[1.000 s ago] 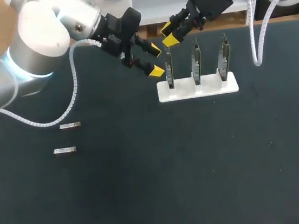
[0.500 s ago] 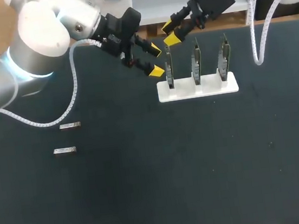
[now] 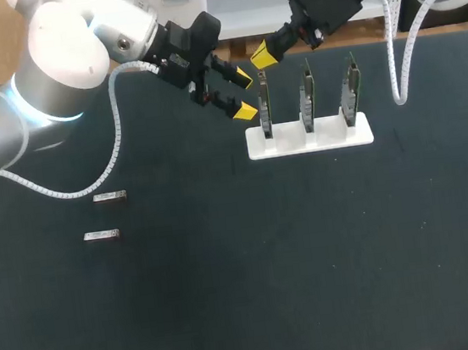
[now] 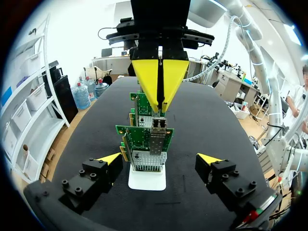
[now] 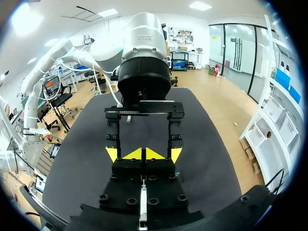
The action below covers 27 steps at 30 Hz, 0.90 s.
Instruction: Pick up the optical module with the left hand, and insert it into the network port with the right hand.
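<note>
Above the leftmost card [image 3: 265,111], the right gripper [image 3: 259,55], tips pressed together, should press the optical module [image 4: 158,136] squarely home; the left gripper [image 3: 244,94] hangs spread and empty beside that card.

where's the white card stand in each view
Head view: stand at the table's far middle, holding three cards, just right of the left gripper.
Left wrist view: stand straight ahead of the open gripper, end-on under the cards.
Right wrist view: not in it.
Shared landmark: the right gripper, yellow tips shut, over the end card in the head and left wrist views; its own in the right wrist view.
</note>
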Each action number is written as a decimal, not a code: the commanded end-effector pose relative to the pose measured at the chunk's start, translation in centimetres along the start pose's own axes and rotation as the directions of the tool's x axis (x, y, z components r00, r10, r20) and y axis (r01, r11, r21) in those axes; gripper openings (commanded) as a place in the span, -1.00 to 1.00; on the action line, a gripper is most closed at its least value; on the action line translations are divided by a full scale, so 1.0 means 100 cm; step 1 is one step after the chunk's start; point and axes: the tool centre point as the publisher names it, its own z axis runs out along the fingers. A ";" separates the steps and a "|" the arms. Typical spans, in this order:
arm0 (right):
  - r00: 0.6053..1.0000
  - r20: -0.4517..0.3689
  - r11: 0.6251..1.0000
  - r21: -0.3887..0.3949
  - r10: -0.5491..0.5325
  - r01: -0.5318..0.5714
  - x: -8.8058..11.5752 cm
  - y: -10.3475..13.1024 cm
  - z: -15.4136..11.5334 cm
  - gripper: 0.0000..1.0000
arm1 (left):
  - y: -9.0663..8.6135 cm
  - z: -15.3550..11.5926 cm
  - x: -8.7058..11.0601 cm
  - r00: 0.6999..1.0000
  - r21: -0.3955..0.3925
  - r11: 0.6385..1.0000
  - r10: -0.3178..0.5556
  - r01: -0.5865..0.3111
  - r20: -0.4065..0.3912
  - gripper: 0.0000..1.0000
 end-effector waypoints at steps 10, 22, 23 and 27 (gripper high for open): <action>0.999 -0.027 1.000 -0.013 0.020 -0.021 0.008 -0.011 0.007 -1.00 | 0.001 0.000 -0.001 1.000 0.002 1.000 -0.002 0.002 -0.004 1.00; 0.998 -0.052 0.999 -0.012 0.035 -0.035 0.017 -0.010 0.010 -1.00 | 0.001 0.000 -0.001 1.000 0.002 1.000 -0.002 0.002 -0.004 1.00; 0.998 -0.052 0.999 -0.012 0.035 -0.036 0.017 -0.010 0.010 -1.00 | 0.001 0.000 -0.001 1.000 0.002 1.000 -0.002 0.002 -0.004 1.00; 0.998 -0.055 0.999 -0.010 0.038 -0.039 0.018 -0.009 0.010 -1.00 | 0.001 0.000 -0.001 1.000 0.002 1.000 -0.002 0.002 -0.004 1.00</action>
